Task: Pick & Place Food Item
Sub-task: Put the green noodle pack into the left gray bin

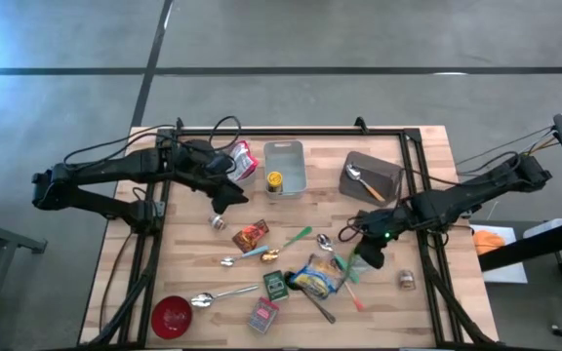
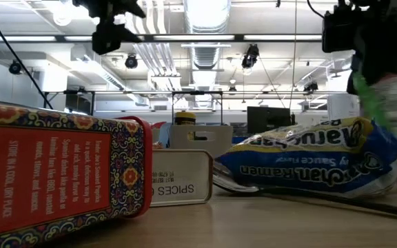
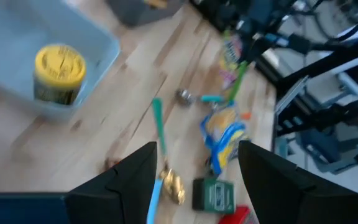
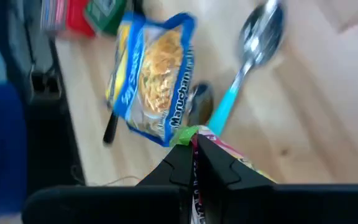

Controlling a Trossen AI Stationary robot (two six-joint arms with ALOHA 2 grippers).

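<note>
Right gripper [image 4: 194, 163]: my fingers were pressed together, pinching the green-edged top of a small candy packet [image 4: 229, 152]; seen from above, I sat near the table's right side, just right of the clutter in the middle.
Candy packet: pink and green, hanging tilted from my right fingers, just beside the ramen packet [image 4: 151, 74] and the blue-handled spoon [image 4: 247, 59].
Left gripper [image 1: 224, 198]: my fingers were spread with nothing between them; I hovered over the wood left of the light blue bin [image 1: 285, 166], well apart from my right side.
Light blue bin: at the table's far middle, holding a yellow-lidded jar [image 3: 59, 71] that stood upright inside it.
Grey bin [image 1: 371, 175]: to the right of the blue one, tilted, with a spoon lying in it.
Ramen packet: blue and yellow, flat on the table, near the green tin [image 1: 276, 284].
Red bowl [image 1: 172, 316]: at the near left corner, with a metal spoon [image 1: 224, 294] just beside it.
Spice tin [image 2: 60, 169]: red and patterned, on its side close to the low camera.
Table [image 1: 193, 263]: light wooden planks, scattered with more packets and cutlery.
</note>
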